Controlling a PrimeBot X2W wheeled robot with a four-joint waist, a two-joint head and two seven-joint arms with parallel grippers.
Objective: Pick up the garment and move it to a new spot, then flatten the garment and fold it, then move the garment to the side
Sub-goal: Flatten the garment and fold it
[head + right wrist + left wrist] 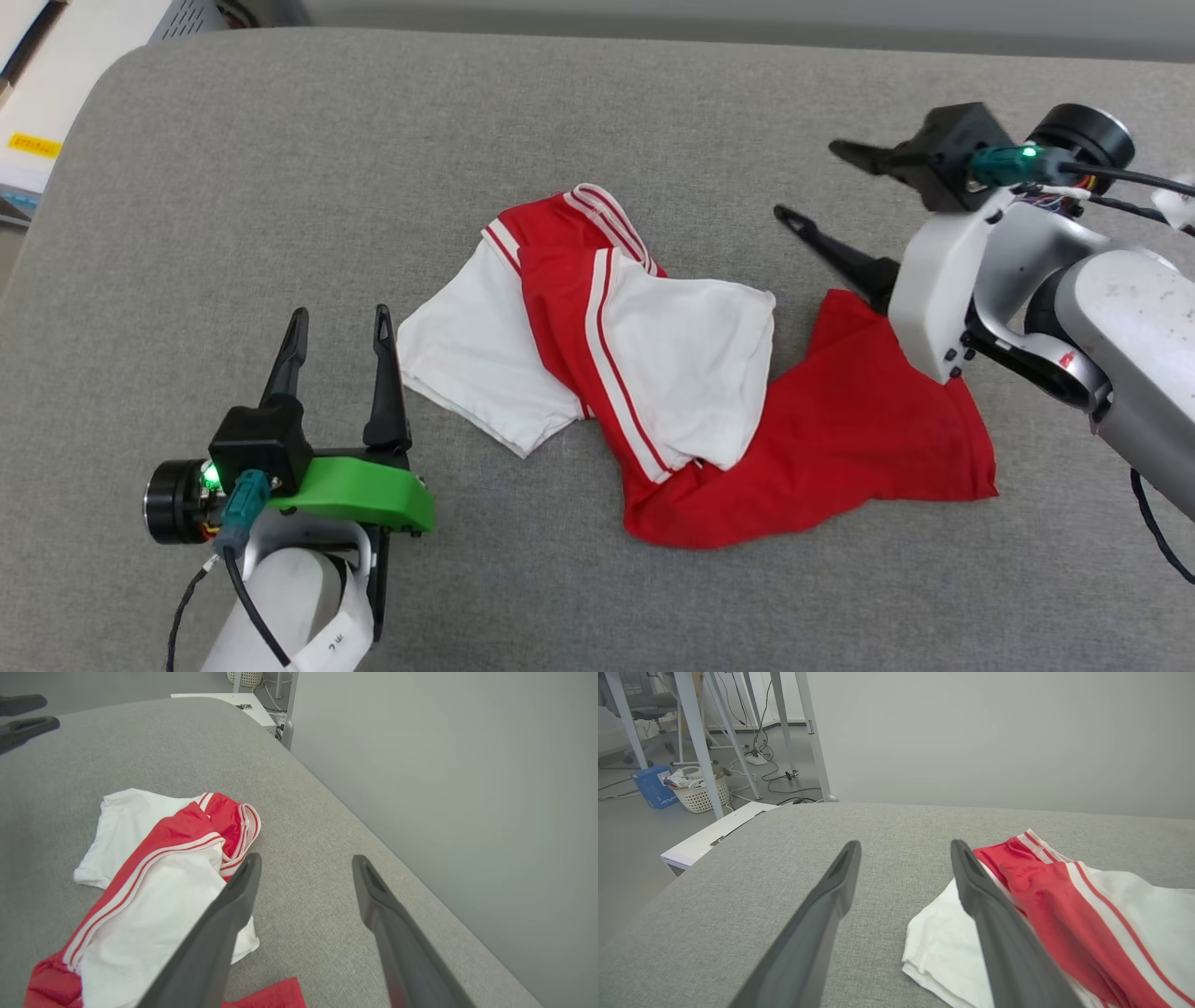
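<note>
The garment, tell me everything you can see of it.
The garment is a red, soft-looking shirt with white sleeves and red-and-white striped trim. It lies crumpled on the grey surface, sleeves bunched over the red body. The left gripper and right gripper flank it, both open, neither gripping it.

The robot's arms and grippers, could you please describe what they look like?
Both the left gripper and right gripper have two long, dark, tapered fingers on a black block with a teal plug, a green light and a black cable. The left sits on a bright green bracket; the right on a white housing and pale grey forearm.
</note>
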